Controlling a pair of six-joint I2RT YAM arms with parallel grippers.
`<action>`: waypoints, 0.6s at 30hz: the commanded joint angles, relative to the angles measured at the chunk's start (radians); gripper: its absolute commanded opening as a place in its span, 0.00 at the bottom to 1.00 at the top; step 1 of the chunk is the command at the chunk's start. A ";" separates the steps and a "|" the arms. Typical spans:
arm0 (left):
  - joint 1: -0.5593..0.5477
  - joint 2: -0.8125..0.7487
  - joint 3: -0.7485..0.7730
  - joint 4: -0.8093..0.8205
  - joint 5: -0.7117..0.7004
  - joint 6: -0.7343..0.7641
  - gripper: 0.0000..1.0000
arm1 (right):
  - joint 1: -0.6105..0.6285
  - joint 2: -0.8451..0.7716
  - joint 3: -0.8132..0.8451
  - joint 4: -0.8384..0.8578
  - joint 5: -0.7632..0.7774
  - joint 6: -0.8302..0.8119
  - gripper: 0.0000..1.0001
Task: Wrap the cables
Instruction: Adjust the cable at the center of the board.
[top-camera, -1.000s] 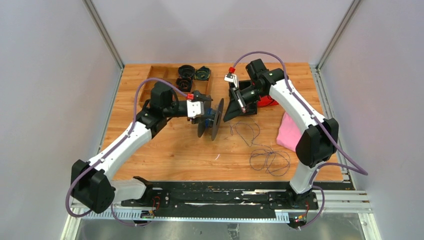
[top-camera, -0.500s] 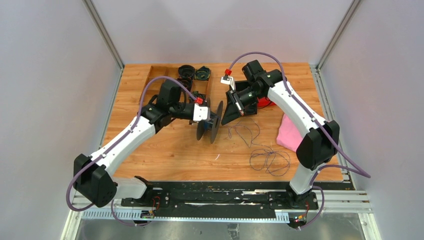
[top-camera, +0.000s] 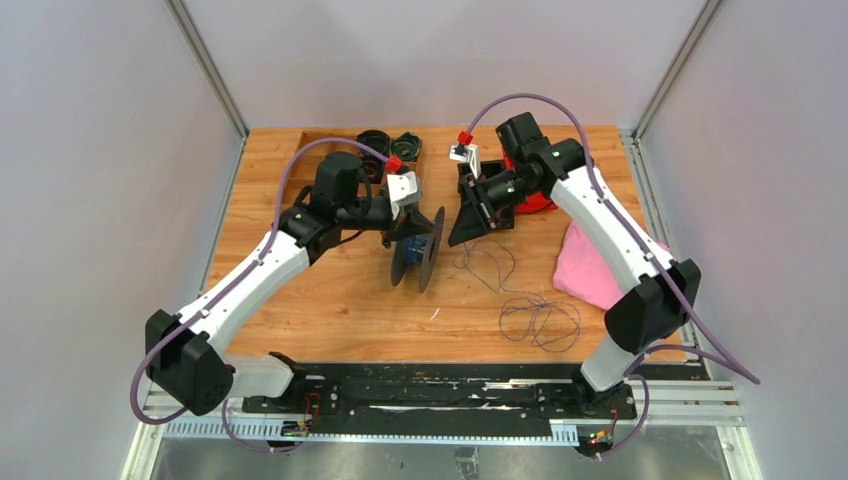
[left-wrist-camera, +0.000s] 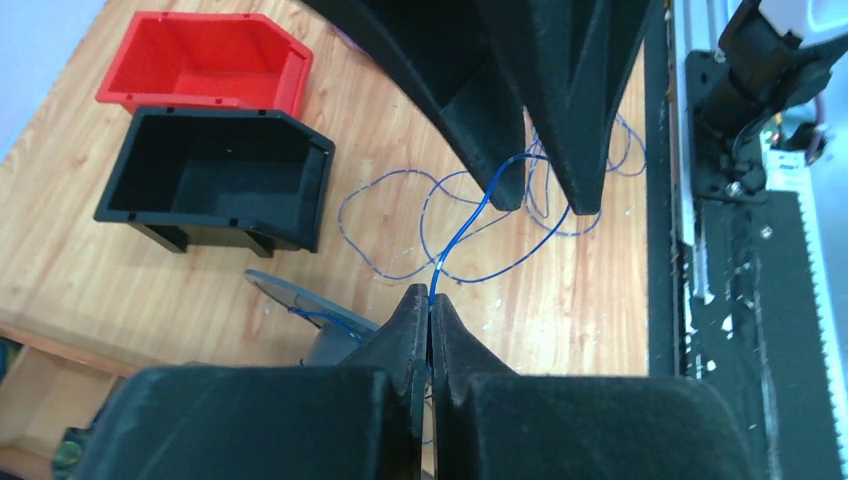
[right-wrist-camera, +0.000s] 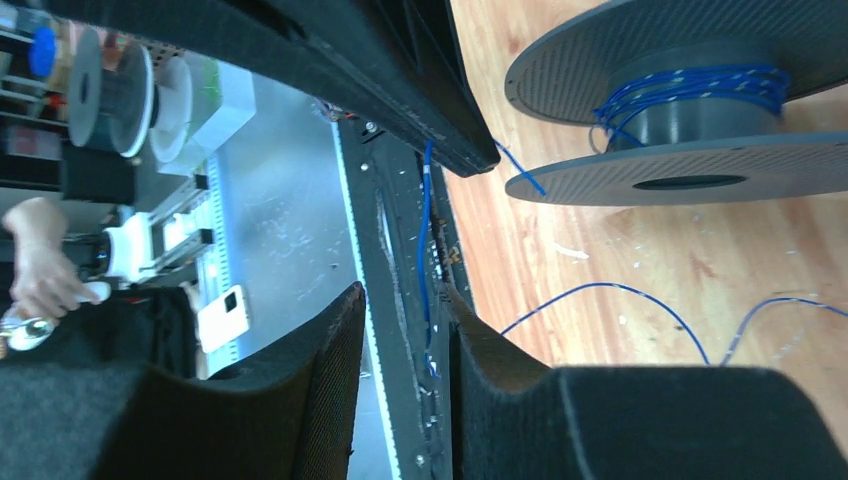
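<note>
The thin dark blue cable (left-wrist-camera: 470, 215) runs slack from my left gripper (left-wrist-camera: 430, 292), whose jaws are shut on it, up between the right gripper's fingers (left-wrist-camera: 505, 110). In the right wrist view the cable (right-wrist-camera: 425, 230) passes between the jaws of my right gripper (right-wrist-camera: 402, 292), which stand apart, the strand close to the right-hand finger. The grey spool (right-wrist-camera: 690, 110) carries a few blue turns and stands on edge (top-camera: 420, 255) just below my left gripper (top-camera: 412, 230). My right gripper (top-camera: 457, 236) hangs beside it. Loose cable loops (top-camera: 540, 322) lie on the table.
A red bin (left-wrist-camera: 205, 65) and a black bin (left-wrist-camera: 220, 180) sit behind the right arm. A wooden tray (top-camera: 300, 160) with black coiled bundles (top-camera: 375, 142) is at the back left. A pink cloth (top-camera: 585, 268) lies at the right.
My left gripper has shut on the cable and its wrist has turned above the spool. My right gripper has opened off the cable, and its arm has shifted slightly right.
</note>
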 joint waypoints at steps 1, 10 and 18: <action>-0.005 -0.001 0.043 -0.003 -0.025 -0.173 0.00 | -0.006 -0.081 0.000 0.070 0.062 -0.036 0.33; -0.005 0.017 0.048 0.012 0.001 -0.214 0.00 | 0.026 -0.110 -0.006 0.146 0.189 -0.052 0.33; -0.005 0.013 0.036 0.022 0.008 -0.215 0.00 | 0.049 -0.100 -0.018 0.161 0.214 -0.067 0.30</action>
